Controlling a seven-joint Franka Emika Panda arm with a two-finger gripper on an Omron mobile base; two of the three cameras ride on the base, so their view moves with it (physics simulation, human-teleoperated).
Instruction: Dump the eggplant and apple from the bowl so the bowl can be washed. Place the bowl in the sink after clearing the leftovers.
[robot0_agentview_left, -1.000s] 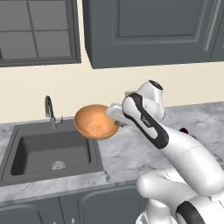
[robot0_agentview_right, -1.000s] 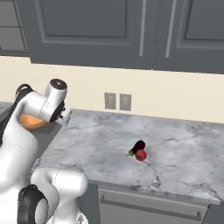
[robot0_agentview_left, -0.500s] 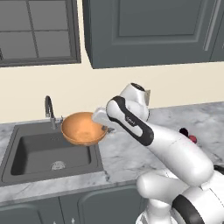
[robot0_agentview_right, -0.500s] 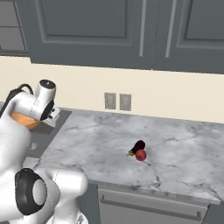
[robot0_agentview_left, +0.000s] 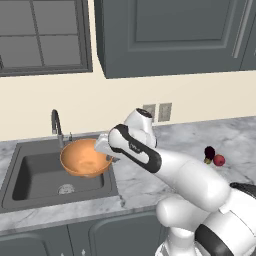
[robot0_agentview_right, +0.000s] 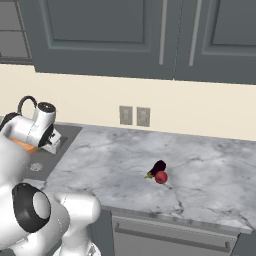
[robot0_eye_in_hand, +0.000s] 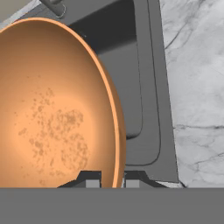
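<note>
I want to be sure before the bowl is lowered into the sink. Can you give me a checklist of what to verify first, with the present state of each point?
1. Bowl is emptied of the leftovers: ok; its inside shows only speckled residue in the hand view.
2. Eggplant and apple are out of the way: ok; both lie on the counter, far from the sink.
3. Pincer grips the bowl rim: ok; one fingertip sits on each side of the rim.
4. Bowl is above the sink: ok; it hangs over the basin's right part.
5. Bowl clears the faucet: cannot tell.
6. Basin floor is free below: ok, as far as visible.
</note>
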